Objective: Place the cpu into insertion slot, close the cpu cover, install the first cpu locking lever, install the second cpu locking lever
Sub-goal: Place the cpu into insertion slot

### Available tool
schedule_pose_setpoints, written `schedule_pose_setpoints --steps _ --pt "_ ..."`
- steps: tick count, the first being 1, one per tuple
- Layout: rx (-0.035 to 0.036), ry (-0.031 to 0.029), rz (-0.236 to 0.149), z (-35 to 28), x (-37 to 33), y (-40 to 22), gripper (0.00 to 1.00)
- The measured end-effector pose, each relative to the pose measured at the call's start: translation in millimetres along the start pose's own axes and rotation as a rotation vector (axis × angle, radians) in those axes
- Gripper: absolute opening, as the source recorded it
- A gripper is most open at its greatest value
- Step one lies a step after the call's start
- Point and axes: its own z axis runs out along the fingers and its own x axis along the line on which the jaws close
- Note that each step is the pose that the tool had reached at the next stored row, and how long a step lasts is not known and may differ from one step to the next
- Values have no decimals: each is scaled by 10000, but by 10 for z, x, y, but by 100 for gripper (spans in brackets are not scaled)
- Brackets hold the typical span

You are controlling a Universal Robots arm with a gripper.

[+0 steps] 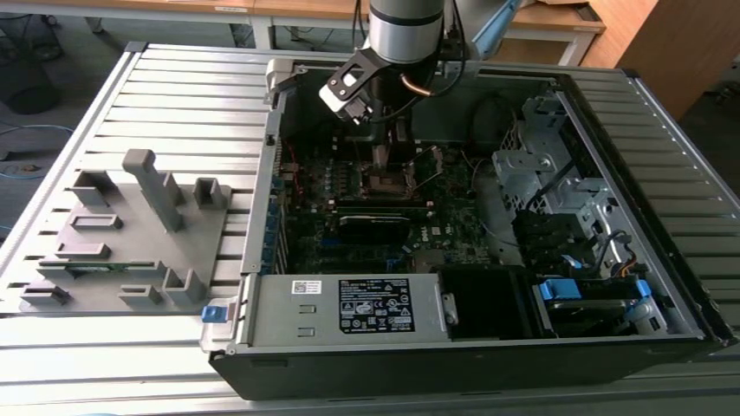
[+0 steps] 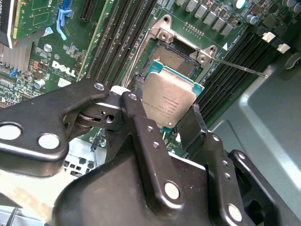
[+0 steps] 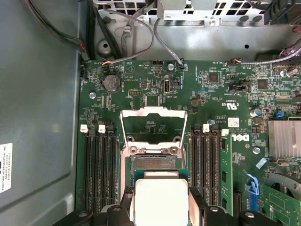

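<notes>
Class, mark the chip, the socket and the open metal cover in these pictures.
chip (image 2: pixel 169 99): second wrist view, middle of its silver top.
socket (image 2: pixel 178 59): second wrist view, its dark centre.
cover (image 3: pixel 154 112): first wrist view, the frame bar farthest from the socket.

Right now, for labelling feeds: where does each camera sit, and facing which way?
Exterior view: off-arm, high, looks down into the computer case; arm shows.
Second wrist view: on the wrist, looks along the gripper at the gripped cpu.
First wrist view: on the wrist, faces the motherboard; gripper shows.
Both share cpu and insertion slot.
</notes>
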Motion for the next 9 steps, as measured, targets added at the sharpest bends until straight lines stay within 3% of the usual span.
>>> schedule_pose_setpoints --steps 9 --pt "-1 -11 -1 35 7 -2 54"
